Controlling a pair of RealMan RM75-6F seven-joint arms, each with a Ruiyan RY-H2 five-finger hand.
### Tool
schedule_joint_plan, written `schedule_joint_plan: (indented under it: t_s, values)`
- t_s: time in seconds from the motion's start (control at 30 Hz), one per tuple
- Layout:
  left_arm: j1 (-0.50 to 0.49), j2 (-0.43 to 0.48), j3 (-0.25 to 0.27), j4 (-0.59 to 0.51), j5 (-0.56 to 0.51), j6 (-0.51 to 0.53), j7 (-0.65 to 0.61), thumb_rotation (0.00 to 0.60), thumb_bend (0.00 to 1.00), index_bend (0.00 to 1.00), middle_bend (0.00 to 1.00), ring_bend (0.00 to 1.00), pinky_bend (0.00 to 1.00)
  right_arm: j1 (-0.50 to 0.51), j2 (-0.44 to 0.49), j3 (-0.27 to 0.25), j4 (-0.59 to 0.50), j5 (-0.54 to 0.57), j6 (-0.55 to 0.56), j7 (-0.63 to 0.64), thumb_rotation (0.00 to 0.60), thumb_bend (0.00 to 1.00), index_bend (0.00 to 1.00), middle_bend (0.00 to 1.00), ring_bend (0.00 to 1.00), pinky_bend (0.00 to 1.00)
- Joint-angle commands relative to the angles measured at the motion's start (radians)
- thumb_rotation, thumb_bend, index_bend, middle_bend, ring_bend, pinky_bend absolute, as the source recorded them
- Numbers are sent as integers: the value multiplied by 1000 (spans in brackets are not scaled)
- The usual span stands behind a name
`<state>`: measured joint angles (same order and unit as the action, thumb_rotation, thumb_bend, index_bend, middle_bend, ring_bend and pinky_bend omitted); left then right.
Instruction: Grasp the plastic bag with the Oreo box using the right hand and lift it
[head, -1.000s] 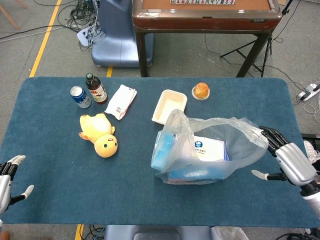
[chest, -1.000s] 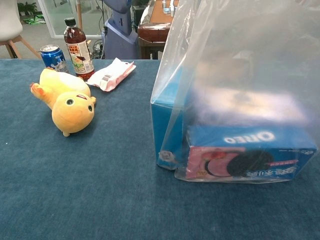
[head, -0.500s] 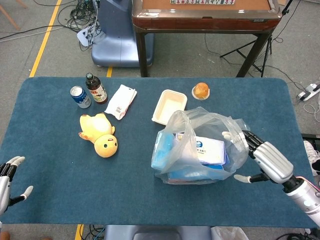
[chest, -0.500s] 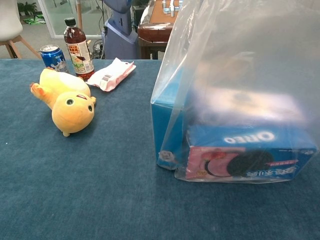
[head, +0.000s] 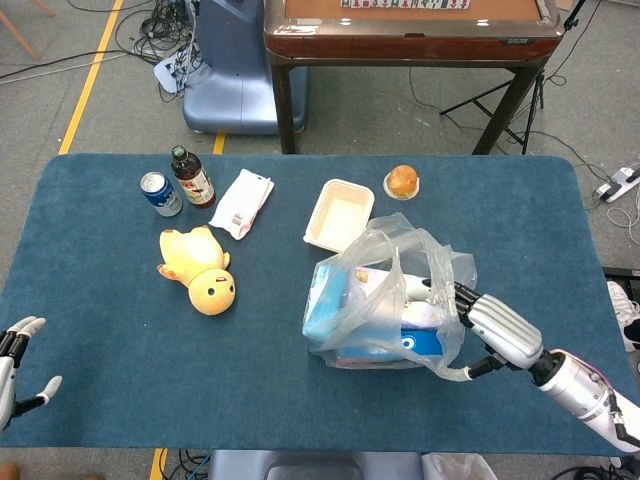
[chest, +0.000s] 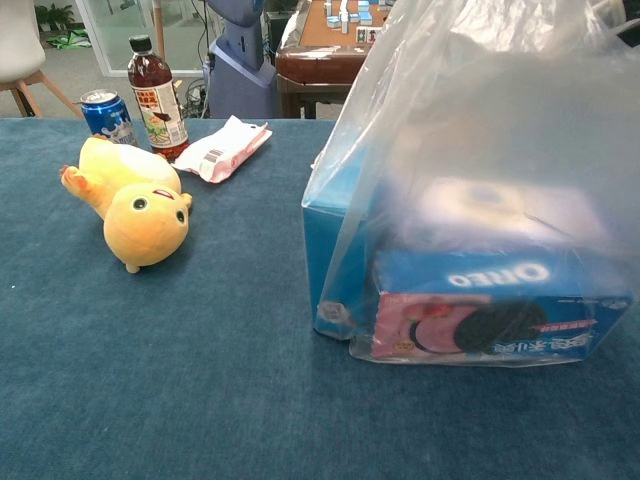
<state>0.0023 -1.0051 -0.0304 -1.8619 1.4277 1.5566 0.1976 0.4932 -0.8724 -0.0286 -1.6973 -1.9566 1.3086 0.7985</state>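
Note:
A clear plastic bag (head: 385, 290) stands on the blue table right of centre, with the blue Oreo box (head: 400, 342) and other blue-and-white boxes inside. The chest view shows the bag (chest: 480, 120) close up, the Oreo box (chest: 500, 312) lying at its bottom. My right hand (head: 492, 328) is at the bag's right side. Its fingers stretch leftward, pressing into the crumpled plastic, and the thumb sits lower and apart. I cannot see plastic pinched between them. My left hand (head: 15, 358) hovers with spread fingers at the table's front left edge.
A yellow plush duck (head: 200, 270), a can (head: 160, 193), a bottle (head: 192, 177) and a white packet (head: 242, 202) lie at the back left. A white foam container (head: 340, 213) and a bun (head: 401, 181) sit just behind the bag. A wooden table (head: 410, 35) stands beyond.
My right hand has moved left from the table's right edge into the bag's right side, pushing the plastic inward. The left hand has stayed where it was.

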Motion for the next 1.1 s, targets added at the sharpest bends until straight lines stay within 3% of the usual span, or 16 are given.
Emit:
schedule_joint_plan:
  t_s: [0.03, 0.57, 1.1]
  values:
    - [-1, 0, 0, -2, 0, -3, 3, 600, 176, 188, 166, 185, 142, 21, -9, 2, 12, 28, -26, 3, 568, 0, 22, 162, 35, 101]
    - [4, 0, -1, -12, 0, 2, 14, 600, 176, 189, 166, 185, 142, 183, -62, 20, 43, 41, -107, 206, 569, 0, 22, 155, 35, 101]
    - [4, 3, -2, -12, 1, -4, 12, 600, 176, 189, 166, 185, 142, 276, -102, 5, 49, 32, 3, 608, 574, 0, 22, 154, 35, 101]
